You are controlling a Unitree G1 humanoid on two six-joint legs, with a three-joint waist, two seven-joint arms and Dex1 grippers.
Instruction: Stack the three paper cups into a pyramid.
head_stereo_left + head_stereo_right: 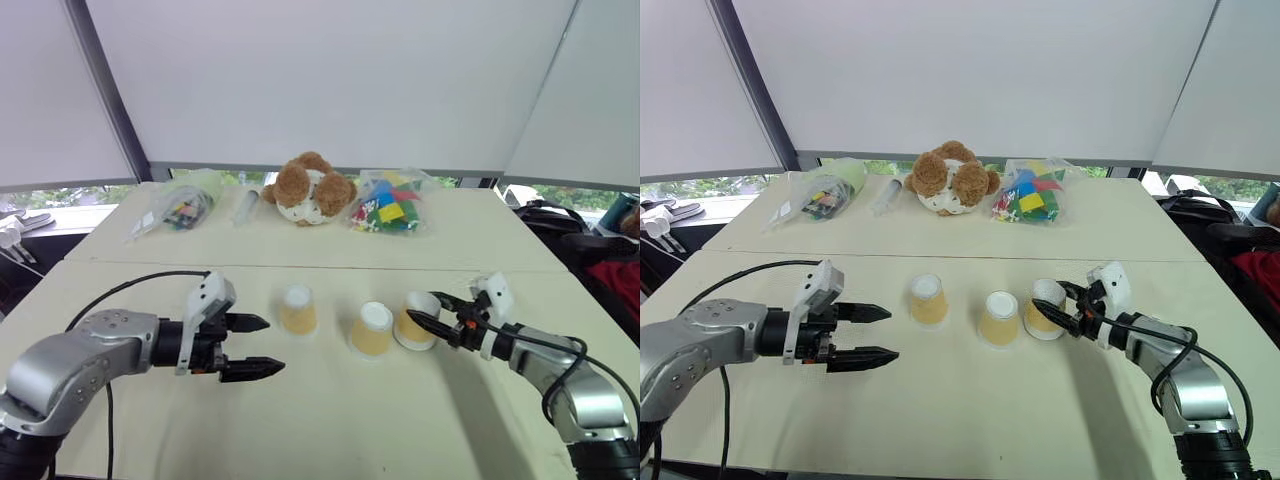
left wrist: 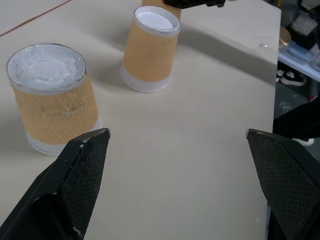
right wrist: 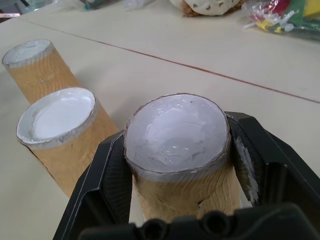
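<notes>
Three paper cups sit upside down in a row on the near table (image 1: 330, 420), white bases up, no stacking yet.

Left cup (image 1: 297, 309) stands alone, clear gap to the middle cup (image 1: 371, 329). Right cup (image 1: 416, 320) is just beside the middle one, close enough that I can't tell if they touch.

Right gripper (image 1: 434, 314) is clamped on the right cup, one black finger each side of its wall; the wrist view shows the cup (image 3: 180, 155) wedged between both. Cup leans slightly, looks tilted rather than flat on the table.

Left gripper (image 1: 258, 346) is released, fingers spread wide, hanging just beside the left cup on its outer side, not touching. Fingers point toward the row.

Room: broad bare tabletop in front of the cups, toward the near edge. Bare strip behind the row too, up to the seam (image 1: 300, 266) where the far table starts. Right table edge is not far past the right arm.

Clutter is all on the far table, well apart from the cups: plush toy (image 1: 308, 189) in the middle, bag of coloured blocks (image 1: 390, 206) to its right, a clear bag (image 1: 180, 206) and a syringe-like tube (image 1: 246, 206) to its left.

Black cable (image 1: 130, 285) trails across the table behind the left arm. Bags (image 1: 565, 225) sit off the table's right side.
</notes>
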